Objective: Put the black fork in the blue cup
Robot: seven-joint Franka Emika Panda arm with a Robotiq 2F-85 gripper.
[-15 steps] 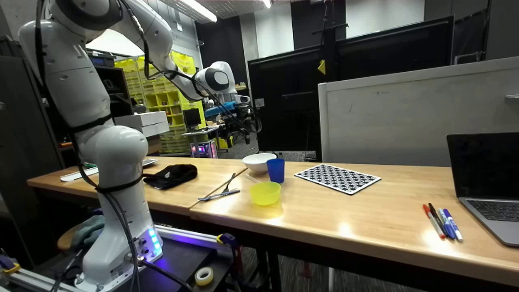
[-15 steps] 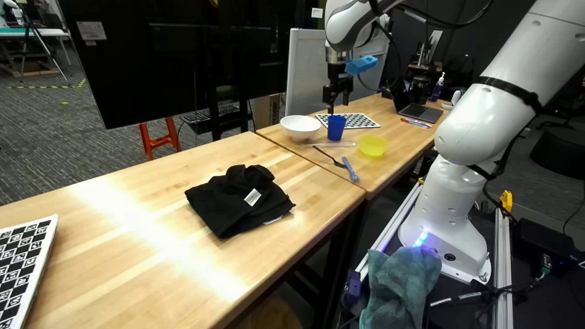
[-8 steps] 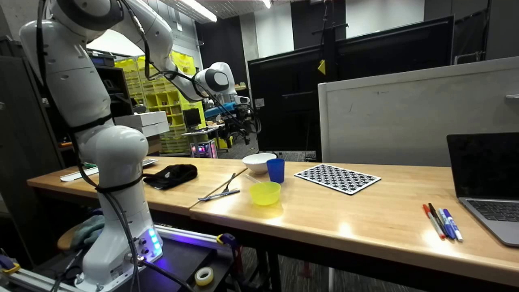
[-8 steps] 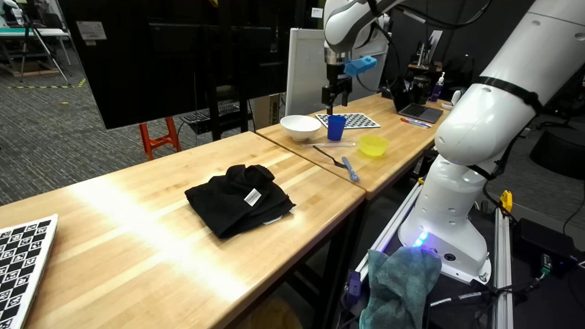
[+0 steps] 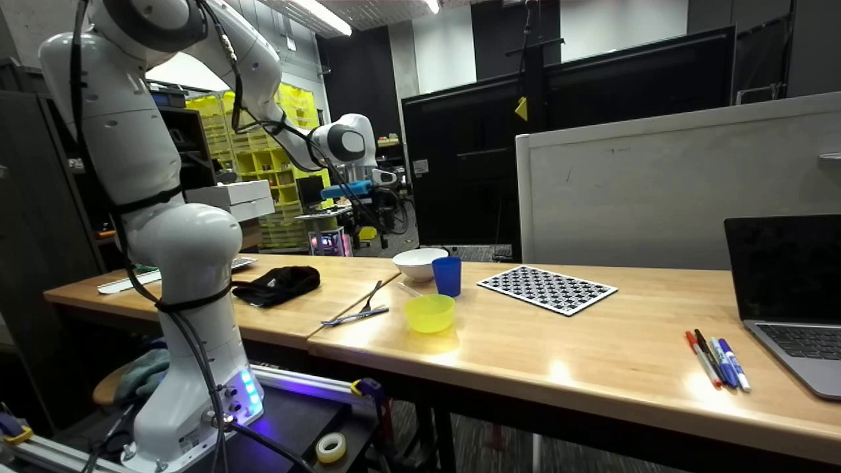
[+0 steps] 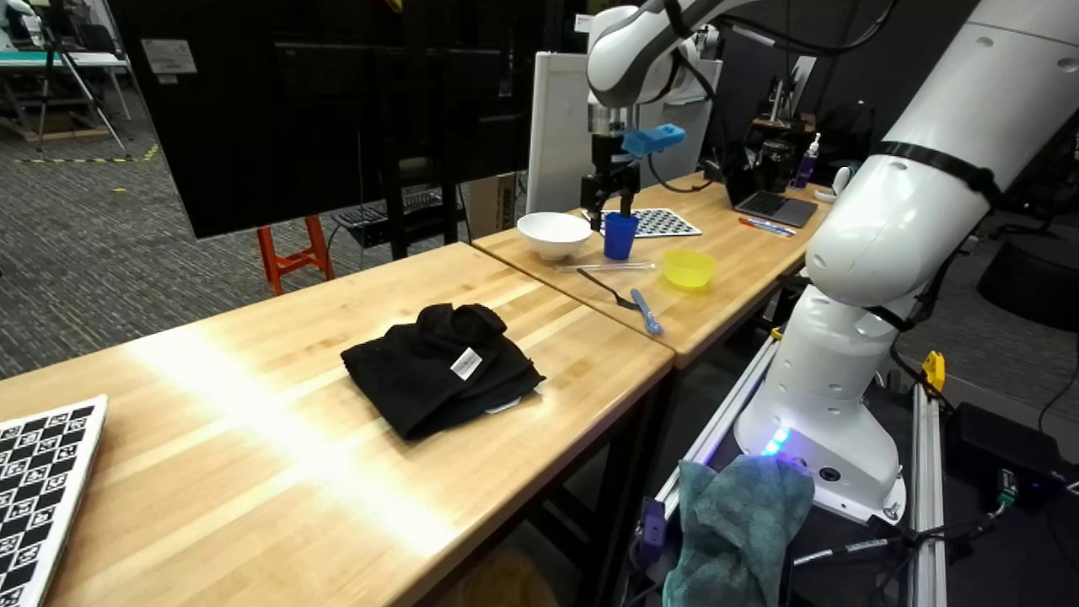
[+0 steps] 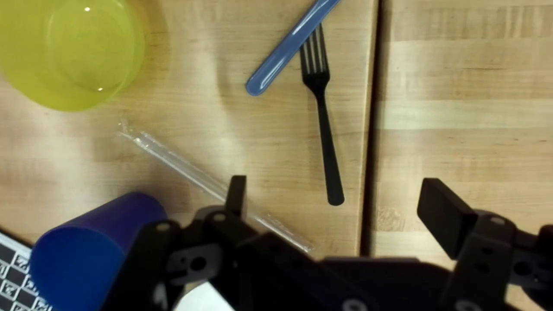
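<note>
The black fork (image 7: 328,151) lies flat on the table in the wrist view, handle end toward my gripper, tines partly under a blue-grey utensil handle (image 7: 281,56). It also shows in both exterior views (image 5: 369,301) (image 6: 600,285). The blue cup (image 7: 82,259) stands upright at lower left in the wrist view, partly hidden by a finger, and in both exterior views (image 5: 447,276) (image 6: 620,239). My gripper (image 7: 333,186) is open and empty, high above the table, its fingers either side of the fork's handle end in the wrist view. It also shows in an exterior view (image 6: 610,216).
A yellow bowl (image 7: 95,52), a clear wrapped straw-like item (image 7: 185,168) and a white bowl (image 6: 554,234) lie near the fork and cup. A checkered board (image 5: 548,289) lies beyond the cup. A seam (image 7: 371,129) runs beside the fork. A black cloth (image 6: 442,367) lies farther off.
My gripper has come down somewhat and shifted left in both exterior views, mostly in the last half second. The fork, cup and other table items have not moved.
</note>
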